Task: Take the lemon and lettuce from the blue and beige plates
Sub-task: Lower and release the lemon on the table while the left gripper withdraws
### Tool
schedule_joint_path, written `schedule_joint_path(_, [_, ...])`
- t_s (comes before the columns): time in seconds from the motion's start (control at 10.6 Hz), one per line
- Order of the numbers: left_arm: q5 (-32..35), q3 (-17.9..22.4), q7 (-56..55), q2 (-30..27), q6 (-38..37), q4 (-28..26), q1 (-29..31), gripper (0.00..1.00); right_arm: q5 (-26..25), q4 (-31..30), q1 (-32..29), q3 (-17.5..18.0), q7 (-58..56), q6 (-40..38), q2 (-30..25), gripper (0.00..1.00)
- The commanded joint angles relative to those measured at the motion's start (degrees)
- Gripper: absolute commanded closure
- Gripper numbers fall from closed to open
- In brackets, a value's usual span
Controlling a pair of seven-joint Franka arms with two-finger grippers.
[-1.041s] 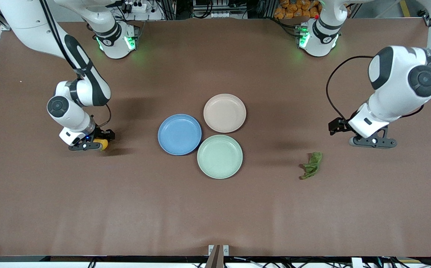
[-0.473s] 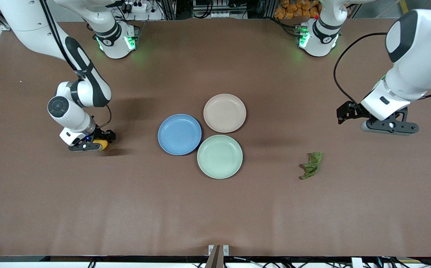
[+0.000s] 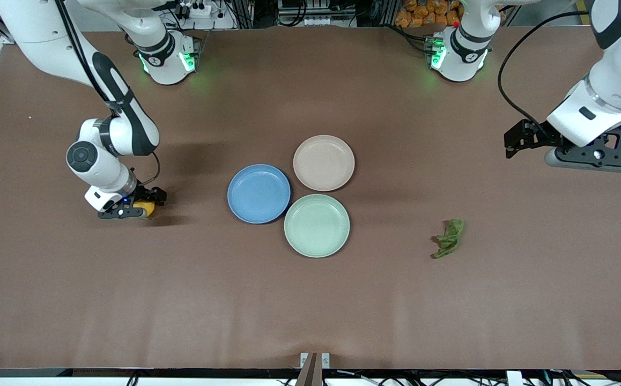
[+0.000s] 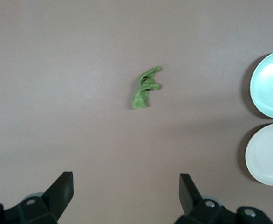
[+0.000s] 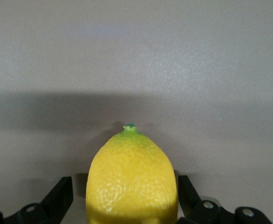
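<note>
Both items off the plates, onto the surface.
Our right claw point(image 3: 140, 208) open around lemon point(image 5: 132, 179), releasing it; left claw point(image 4: 127, 196) open, high over lettuce point(image 3: 449, 238).

The lemon point(image 5: 132, 179) rests on the counter point(image 3: 310, 300) between the parted fingers of the right pincer point(image 3: 128, 210), at the right arm's end. The lettuce point(image 3: 450, 237) lies on the counter nearer the front camera than the raised left pincer point(image 3: 592, 159), with three plates point(image 3: 259, 193) between the two pincers.

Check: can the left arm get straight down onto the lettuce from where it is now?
Probably yes: the lettuce lies alone on bare table, nothing beside it, and the left gripper is open, up over the left arm's end.
</note>
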Motion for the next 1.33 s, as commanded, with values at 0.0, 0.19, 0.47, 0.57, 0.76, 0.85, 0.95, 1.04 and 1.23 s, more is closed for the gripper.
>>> schedule_joint_path(0.0, [1.4,0.1,-0.1,-0.1,-3.6,2.9,-0.3,0.00,1.6,3.7,0.3,0.0,-0.7,-10.0,-3.4,0.00])
schedule_joint_path(0.19, [1.1,0.1,-0.2,0.1,-6.7,5.1,-0.1,0.00,1.5,11.1,0.5,0.0,-1.0,-22.2,-4.6,0.00])
schedule_joint_path(0.47, [0.4,-0.1,-3.3,-1.4,-8.6,4.9,0.2,0.00,1.6,22.0,0.9,0.0,-0.6,-36.9,-4.8,0.00])
schedule_joint_path(0.57, [0.5,-0.1,-3.1,-1.6,-8.6,5.0,0.2,0.00,1.6,23.9,1.0,0.0,-0.6,-38.3,-4.8,0.00])
schedule_joint_path(0.76, [0.6,-0.2,-3.0,-1.7,-8.5,5.3,0.3,0.00,1.6,26.1,1.0,0.0,-1.0,-38.6,-6.2,0.00])
schedule_joint_path(0.85, [0.5,-0.3,-2.8,-1.7,-8.5,5.3,0.3,0.00,1.6,28.6,1.0,-0.1,-0.9,-40.5,-6.7,0.00])
schedule_joint_path(0.95, [0.6,-0.3,-2.6,-1.9,-8.6,5.3,0.4,0.00,1.6,32.8,1.0,-0.6,-1.0,-44.4,-6.7,0.00])
schedule_joint_path(1.04, [0.6,-0.2,-2.6,-3.1,-8.6,5.3,0.3,0.00,1.6,37.0,0.9,-0.8,-1.0,-49.2,-6.7,0.00])
schedule_joint_path(1.23, [0.4,-0.3,-2.8,-3.3,-8.7,5.2,0.0,0.00,1.5,42.7,0.3,-0.8,-1.3,-56.0,-7.5,0.00])
